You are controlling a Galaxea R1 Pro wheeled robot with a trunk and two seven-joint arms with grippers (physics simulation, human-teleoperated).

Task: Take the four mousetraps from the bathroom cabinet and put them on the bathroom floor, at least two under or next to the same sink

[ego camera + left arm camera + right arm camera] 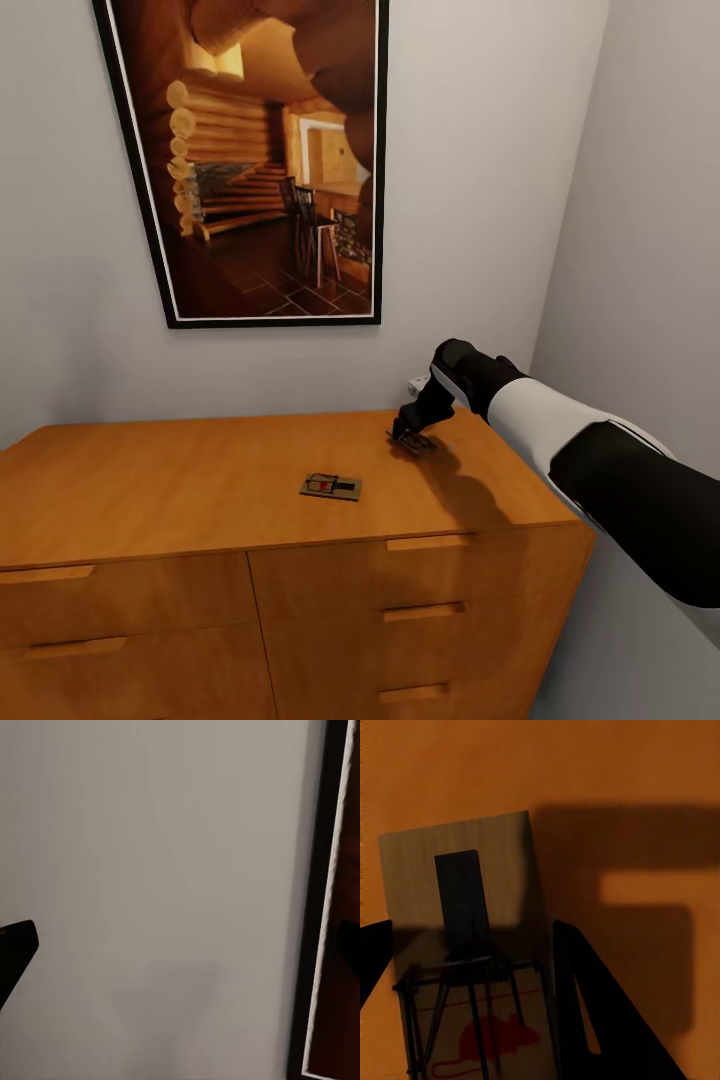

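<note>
Two small flat tan wooden mousetraps with dark wire parts lie on the top of the long orange-brown wooden cabinet (180, 480), which stands against a pale grey wall. One mousetrap (331, 487) rests alone near the middle of the top, toward its front edge, with a small red mark on its board. The other mousetrap (413, 442) sits further back and to the right, directly under the right gripper (411, 432), whose black-and-white arm reaches in from the right side of the head view.

From the right wrist camera, this second mousetrap (465, 937) shows a red mouse outline printed on the board, a dark rectangular plate and thin wire bars. The right gripper's (469, 1009) dark fingers (592, 1005) stand on either side of the board, spread wider than it; whether they touch its edges I cannot tell.

On the wall above the cabinet hangs a large dark-framed picture of a log-cabin interior (265, 160). The left wrist camera faces bare wall with the picture's frame edge (319, 900) at one side; dark fingertips (15, 952) of the left gripper show at both the left and right edges, far apart, so it is wide open.
</note>
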